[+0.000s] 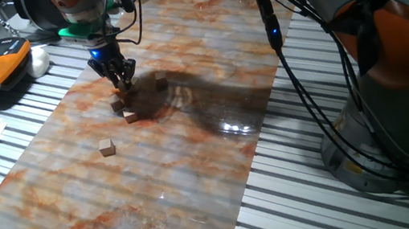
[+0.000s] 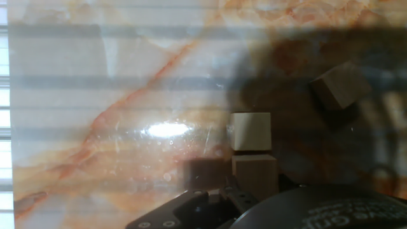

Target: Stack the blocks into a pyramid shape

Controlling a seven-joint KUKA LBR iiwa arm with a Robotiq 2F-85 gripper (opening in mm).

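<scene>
The blocks [image 1: 124,108] are mostly gathered in a small cluster on the marbled board [image 1: 198,180], right under the gripper [image 1: 122,83], while one lone block [image 1: 107,148] lies well apart toward the near side and another block [image 1: 160,78] sits a little behind the cluster. In the hand view I can see two cubes [image 2: 251,152] touching each other in a row, a dark shadow beside them, and a tilted cube [image 2: 338,86] further away. I judge that only the base of the pyramid is started, and no upper layer is visible yet, so most of the stacking remains. The arm reaches down steeply with the fingers just above the cluster; they hold a block.
</scene>
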